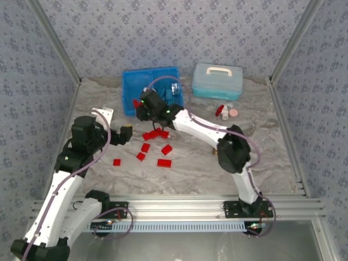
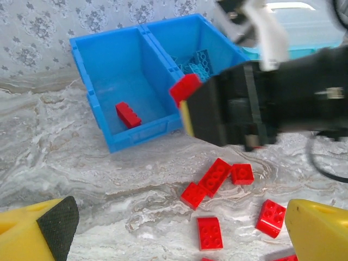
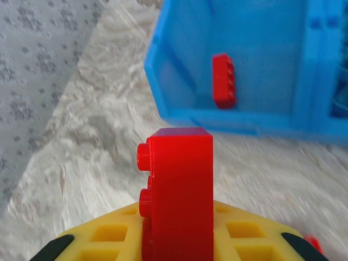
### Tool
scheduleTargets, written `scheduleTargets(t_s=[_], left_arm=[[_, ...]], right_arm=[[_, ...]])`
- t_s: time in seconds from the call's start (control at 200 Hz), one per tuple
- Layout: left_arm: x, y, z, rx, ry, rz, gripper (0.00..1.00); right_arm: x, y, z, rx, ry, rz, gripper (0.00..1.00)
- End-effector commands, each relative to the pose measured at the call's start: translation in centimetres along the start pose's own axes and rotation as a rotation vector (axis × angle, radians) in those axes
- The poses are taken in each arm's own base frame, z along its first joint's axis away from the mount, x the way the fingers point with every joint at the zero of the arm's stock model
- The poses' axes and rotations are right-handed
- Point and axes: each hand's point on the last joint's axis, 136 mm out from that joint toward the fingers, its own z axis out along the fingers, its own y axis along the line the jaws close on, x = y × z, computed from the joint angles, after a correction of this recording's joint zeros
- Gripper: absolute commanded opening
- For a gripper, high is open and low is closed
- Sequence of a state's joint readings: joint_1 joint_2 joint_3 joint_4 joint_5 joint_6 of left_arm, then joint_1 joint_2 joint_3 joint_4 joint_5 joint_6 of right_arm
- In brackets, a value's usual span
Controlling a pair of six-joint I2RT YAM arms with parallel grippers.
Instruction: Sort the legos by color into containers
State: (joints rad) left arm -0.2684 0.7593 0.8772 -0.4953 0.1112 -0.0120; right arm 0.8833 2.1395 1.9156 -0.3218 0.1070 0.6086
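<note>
- At the near edge of the bright blue tray (image 1: 128, 95), the right gripper (image 1: 142, 106) is clamped on one red brick (image 3: 176, 185).
- The right wrist camera shows this brick standing on end between yellow fingers (image 3: 244, 239), with its studs facing left.
- The left wrist camera looks into both compartments. A lone red brick (image 2: 128, 115) lies in one, and light blue bricks (image 2: 196, 61) are piled in the other.
- The left gripper (image 2: 176, 225) hangs over the pale marbled table (image 2: 65, 163). Its jaws are spread wide with nothing between them, and loose red bricks (image 2: 217, 175) lie just ahead.
- From above, several of those bricks are scattered in front of the tray, and a pale lidded case (image 1: 217, 80) sits beside it.
- From above, the right arm covers part of the tray.
- It is unclear whether the held brick is over a compartment or just short of the wall.
- The tray is blurred in the right wrist view.
</note>
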Motion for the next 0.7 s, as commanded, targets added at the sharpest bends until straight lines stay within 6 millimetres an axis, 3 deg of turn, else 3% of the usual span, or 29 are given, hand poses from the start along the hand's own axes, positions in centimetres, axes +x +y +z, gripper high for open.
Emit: scheduleTargets(t_s=[0.0,0.17,0.325,0.695], left_arm=[[-0.3,0.3,0.2,-0.013,-0.004,-0.005,0.99],[-0.1,0.3,0.2,-0.008,0.007,0.006,0.99],[-0.2,0.3,0.1,-0.009,0.004,0.008,0.99],[0.1,0.4,0.2,-0.018,0.020,0.012,0.99]], right_arm=[[-0.9,-0.9,3.5,0.027,-0.007,-0.031,0.29],[-3.4,-0.8,7.6,0.042,-0.067,-0.075,0.29],[-4.9,-2.2,10.4,0.055,-0.142,-0.062,0.29],[-4.3,-4.6,13.7,0.090,-0.181,-0.142,0.31]])
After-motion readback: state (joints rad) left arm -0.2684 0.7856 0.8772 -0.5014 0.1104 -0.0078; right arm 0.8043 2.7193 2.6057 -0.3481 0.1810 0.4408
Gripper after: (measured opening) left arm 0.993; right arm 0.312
